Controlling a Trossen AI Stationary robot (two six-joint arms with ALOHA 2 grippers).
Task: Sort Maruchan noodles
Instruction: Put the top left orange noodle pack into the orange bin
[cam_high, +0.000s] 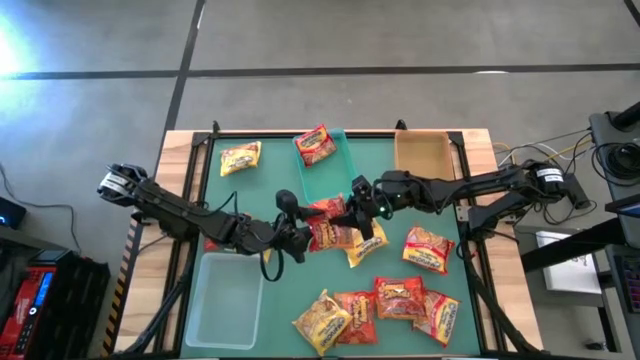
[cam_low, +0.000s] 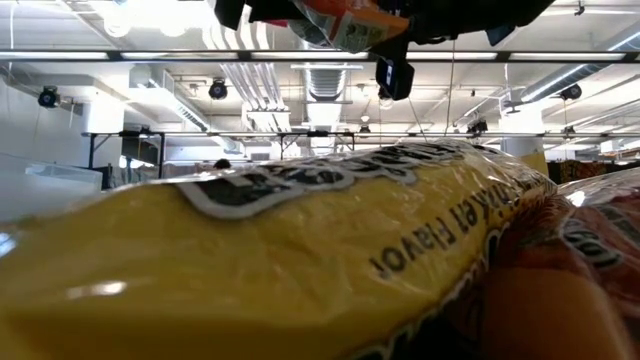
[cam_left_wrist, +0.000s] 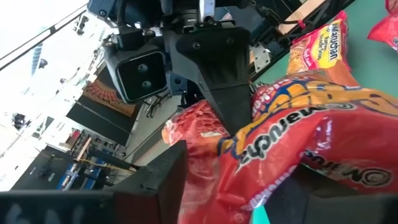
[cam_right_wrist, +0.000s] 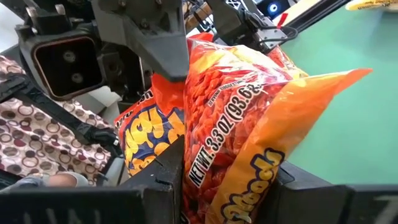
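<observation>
Both grippers meet over the table's middle with a red Maruchan packet between them. My left gripper is letting go of the red packet. My right gripper is shut on the same packet. A yellow packet lies just below the right gripper. One packet lies in the teal bin, and another yellow one lies on the mat's far left. Several more packets lie flat near the near edge. My left gripper is opening around the red packet's crinkled end, coming level from the table's left. The packet is lifted off the mat, as the low view shows at its top. My right gripper pinches the packet near its sealed end between both fingers, coming level from the table's right. The packet stands up past the fingers and reaches the left gripper's finger.
A tan bin stands at the far right and a clear bin at the near left. One more packet lies right of the middle. A yellow packet right before the low camera blocks most of that view.
</observation>
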